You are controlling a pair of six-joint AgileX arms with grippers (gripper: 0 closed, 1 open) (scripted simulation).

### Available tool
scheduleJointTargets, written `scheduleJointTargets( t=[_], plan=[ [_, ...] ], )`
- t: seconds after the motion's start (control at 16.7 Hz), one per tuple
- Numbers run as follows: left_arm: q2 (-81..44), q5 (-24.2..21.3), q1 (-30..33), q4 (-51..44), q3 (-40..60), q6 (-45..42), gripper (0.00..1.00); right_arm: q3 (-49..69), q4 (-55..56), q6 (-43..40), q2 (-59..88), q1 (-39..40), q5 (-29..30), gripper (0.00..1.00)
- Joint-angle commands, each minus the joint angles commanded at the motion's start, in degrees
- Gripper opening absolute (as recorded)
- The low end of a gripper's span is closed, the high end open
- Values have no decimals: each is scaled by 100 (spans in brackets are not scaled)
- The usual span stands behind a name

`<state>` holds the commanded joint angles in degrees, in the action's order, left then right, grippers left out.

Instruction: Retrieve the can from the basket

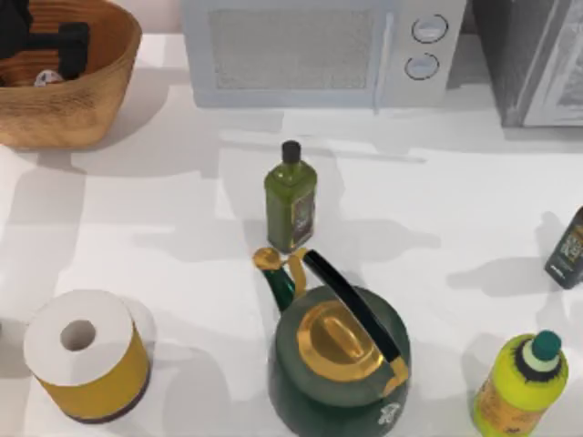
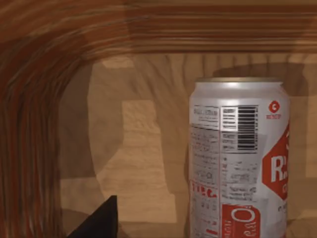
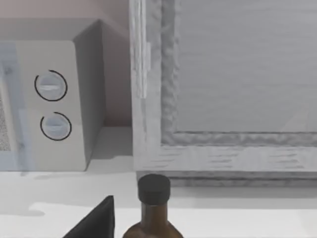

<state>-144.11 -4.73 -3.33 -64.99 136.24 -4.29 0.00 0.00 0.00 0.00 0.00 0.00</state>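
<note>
My left gripper (image 1: pixel 46 41) is down inside the basket (image 1: pixel 86 105) at the table's (image 1: pixel 173 209) far left corner, its wall curving close beside the can (image 2: pixel 237 158). Microwave (image 1: pixel 319 50) blocks the back; olive oil bottle (image 1: pixel 291 196) and green kettle (image 1: pixel 342 360) crowd the middle. Open table lies between basket and paper roll (image 1: pixel 86 355).

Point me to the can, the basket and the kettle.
can (image 2: pixel 237 158): left wrist view, printed side wall.
basket (image 1: pixel 68 114): top view, outer woven wall.
kettle (image 1: pixel 339 339): top view, gold lid.
</note>
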Motion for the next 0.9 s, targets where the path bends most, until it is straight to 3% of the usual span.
scheduleJointTargets(
  t=[0.78, 0.9],
  plan=[
    [-660, 4, 48, 718, -55, 43, 100, 0, 0, 0, 0, 0, 0, 100],
    [-660, 4, 48, 718, -55, 43, 85, 0, 0, 0, 0, 0, 0, 100]
  ],
)
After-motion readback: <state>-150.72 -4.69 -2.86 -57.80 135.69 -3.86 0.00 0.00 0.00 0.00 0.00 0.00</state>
